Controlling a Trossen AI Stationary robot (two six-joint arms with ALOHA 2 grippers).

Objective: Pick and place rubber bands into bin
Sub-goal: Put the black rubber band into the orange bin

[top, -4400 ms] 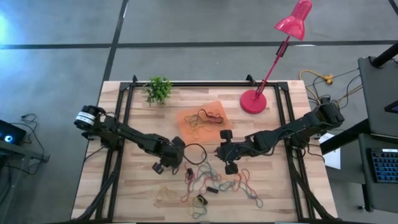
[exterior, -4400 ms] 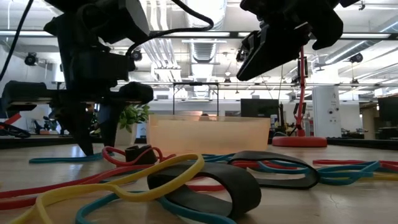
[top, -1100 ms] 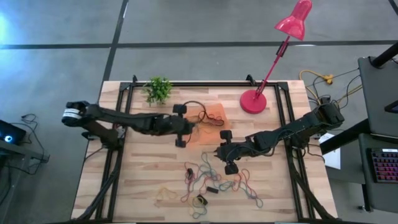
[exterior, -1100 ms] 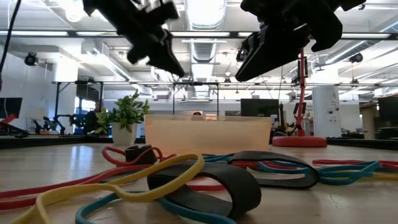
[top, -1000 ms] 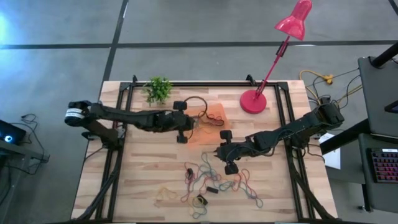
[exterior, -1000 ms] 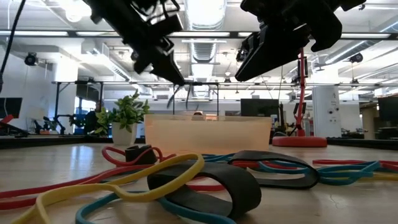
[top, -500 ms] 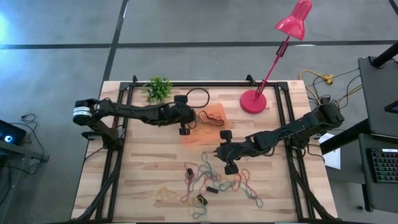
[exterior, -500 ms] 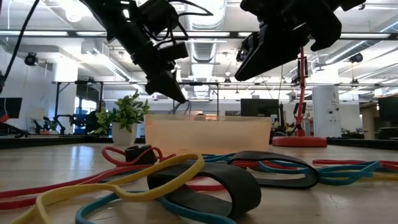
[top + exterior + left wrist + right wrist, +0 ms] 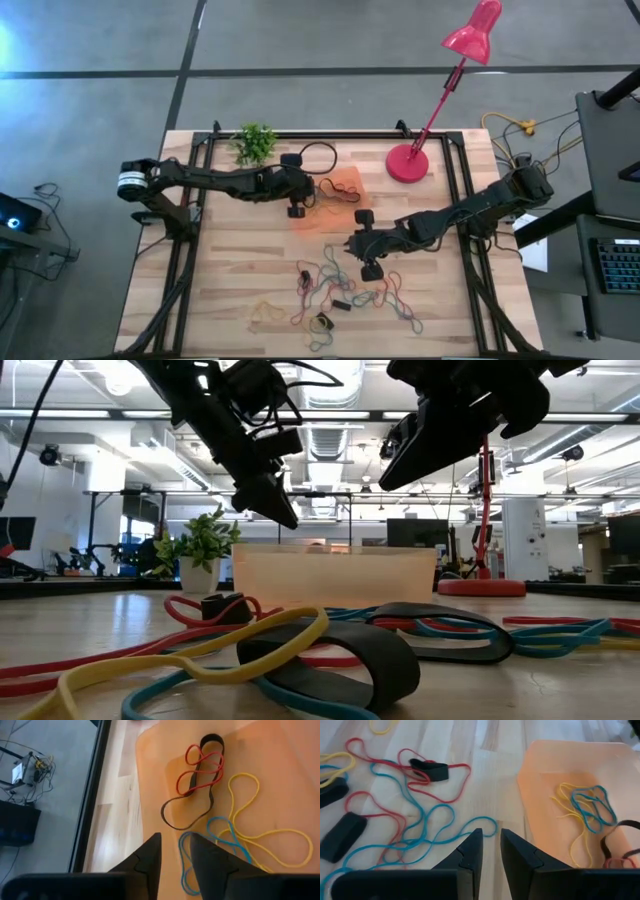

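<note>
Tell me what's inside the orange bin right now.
The bin holds several rubber bands: a red one, a black one, a yellow one and a blue one. The left gripper's fingers cover part of the left side, so anything there is hidden.

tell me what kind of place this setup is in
Probably a robotics lab or open workshop: exposed ceiling ducts, a wooden table holding two robot arms, and desks with a keyboard beside it.

Wooden table [image 9: 240, 270] on grey concrete floor [image 9: 100, 60]; red desk lamp [image 9: 440, 90] and small potted plant [image 9: 255, 145] at rear; ceiling ducts [image 9: 330, 435] beyond.
</note>
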